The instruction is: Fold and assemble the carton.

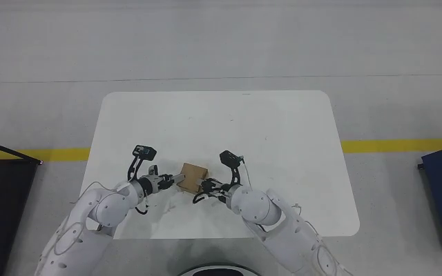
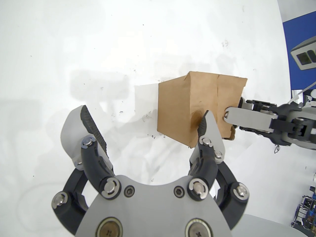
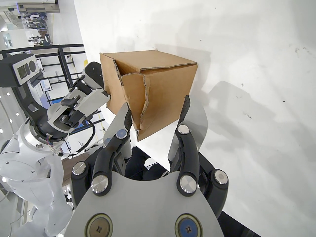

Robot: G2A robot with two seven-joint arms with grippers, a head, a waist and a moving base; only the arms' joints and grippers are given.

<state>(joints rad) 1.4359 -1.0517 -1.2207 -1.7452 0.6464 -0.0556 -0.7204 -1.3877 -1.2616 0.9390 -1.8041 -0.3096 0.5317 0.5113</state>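
A small brown carton (image 1: pixel 194 176) stands on the white table (image 1: pixel 276 138) near its front edge, folded into a cube with rough, torn flaps on one end (image 3: pixel 138 99). My right gripper (image 3: pixel 156 113) holds that flapped end, one finger on each side of the carton (image 3: pixel 158 75); its finger (image 2: pixel 246 120) lies flat on a side face. My left gripper (image 2: pixel 145 124) is open wide beside the carton (image 2: pixel 182 104). One fingertip (image 2: pixel 203 124) presses a dented spot on the near face, and the other finger (image 2: pixel 91 124) is well clear of it. In the top view the two grippers (image 1: pixel 174 181) (image 1: pixel 207 186) flank the carton.
The table spreads bare behind and to both sides of the carton, marked with small dark scuffs (image 2: pixel 148 117). Its front edge lies under the arms. A black frame (image 1: pixel 17 155) stands on the floor at the left, and a blue object (image 1: pixel 434 172) at the right.
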